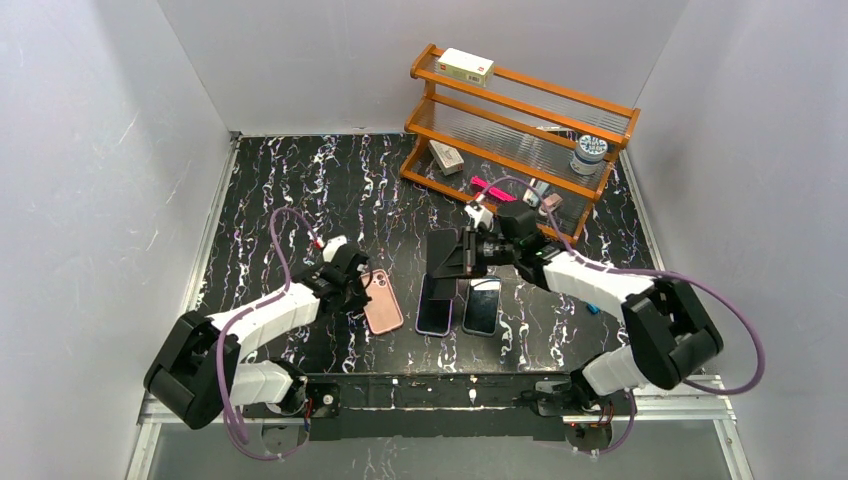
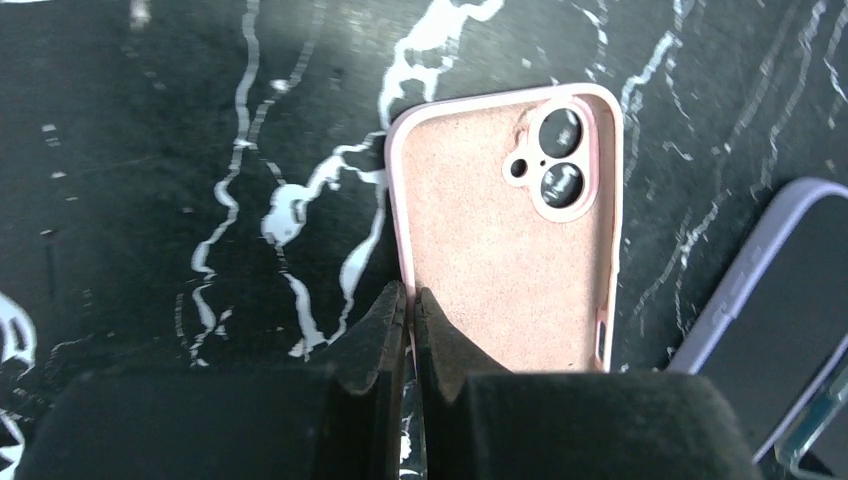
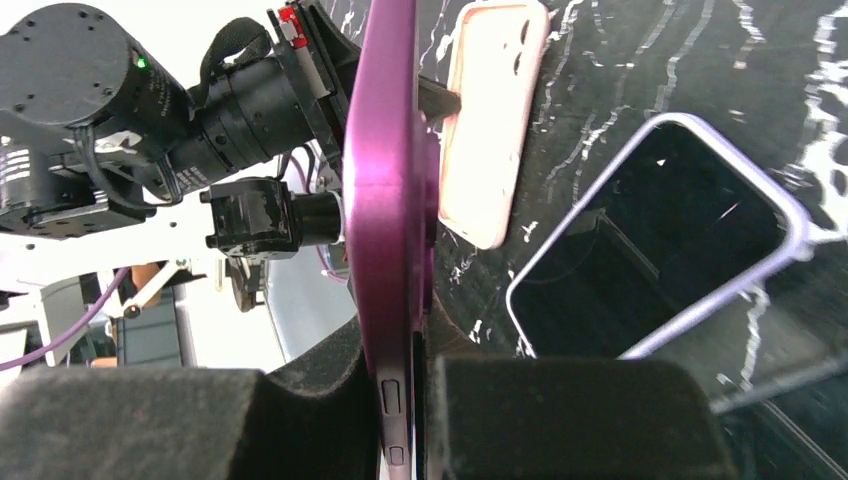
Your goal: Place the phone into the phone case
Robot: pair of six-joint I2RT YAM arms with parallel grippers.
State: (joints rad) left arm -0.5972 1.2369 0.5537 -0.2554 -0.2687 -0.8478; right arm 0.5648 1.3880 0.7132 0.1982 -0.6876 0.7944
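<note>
case: pink | phone: purple | table: blk w/ white veins | rack: orange

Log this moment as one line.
left gripper: shut on pink case rim | right gripper: shut on purple phone | status: purple phone not yet in pink case

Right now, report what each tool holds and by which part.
Left tool pinches the pink case by its long side wall, away from the lens cutout. Right tool clamps the purple phone across its flat faces, near the middle of one long side.

Lab test booth: white walls, marbled table.
</note>
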